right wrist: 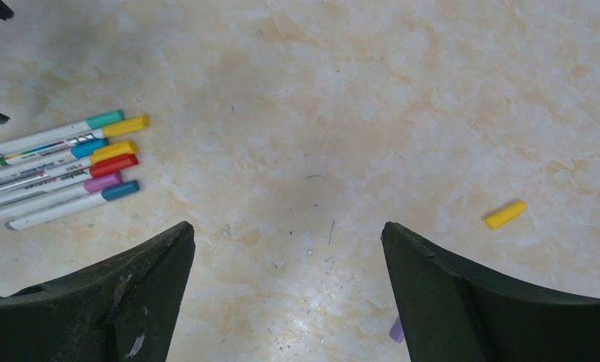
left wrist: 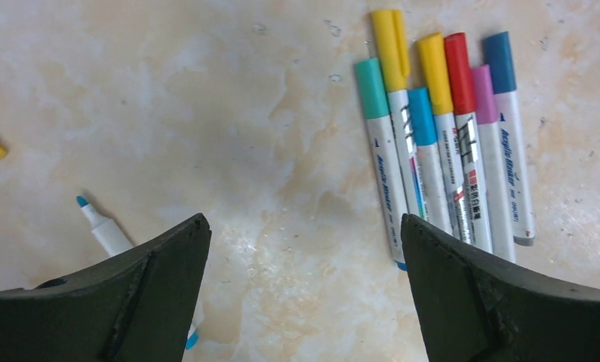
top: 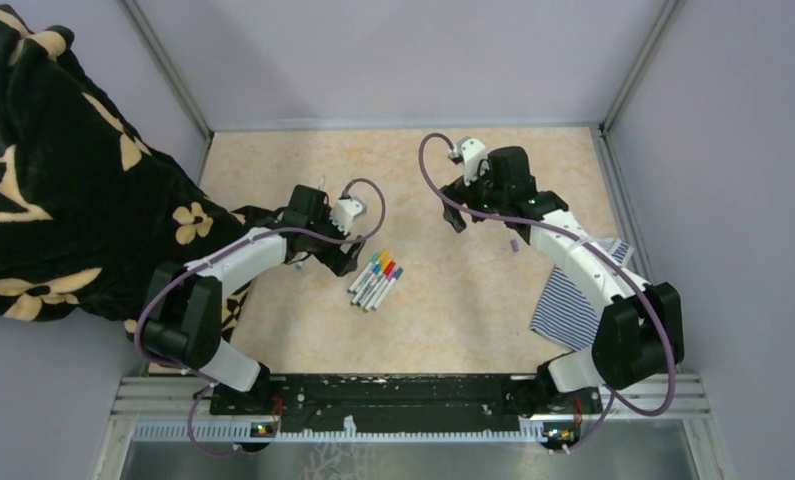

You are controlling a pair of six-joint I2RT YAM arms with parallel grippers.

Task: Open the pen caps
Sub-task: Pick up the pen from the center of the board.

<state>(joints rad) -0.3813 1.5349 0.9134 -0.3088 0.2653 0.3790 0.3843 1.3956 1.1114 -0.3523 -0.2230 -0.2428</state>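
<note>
So the pens (top: 375,280) are bunched side by side mid-table, a bit left of centre, and the pen caps (left wrist: 456,72) on that bunch are all seen fitted at the far ends. One uncapped pen (left wrist: 104,230) with a blue tip is laid apart, left of the bunch, by the left gripper (left wrist: 303,222), whose jaws are spread wide with nothing between them. The right gripper (right wrist: 287,226) is spread wide too and empty, held over the table (right wrist: 357,90) right of the bunch. A loose yellow cap (right wrist: 506,215) and a purple cap (right wrist: 396,330) are found lying near it.
</note>
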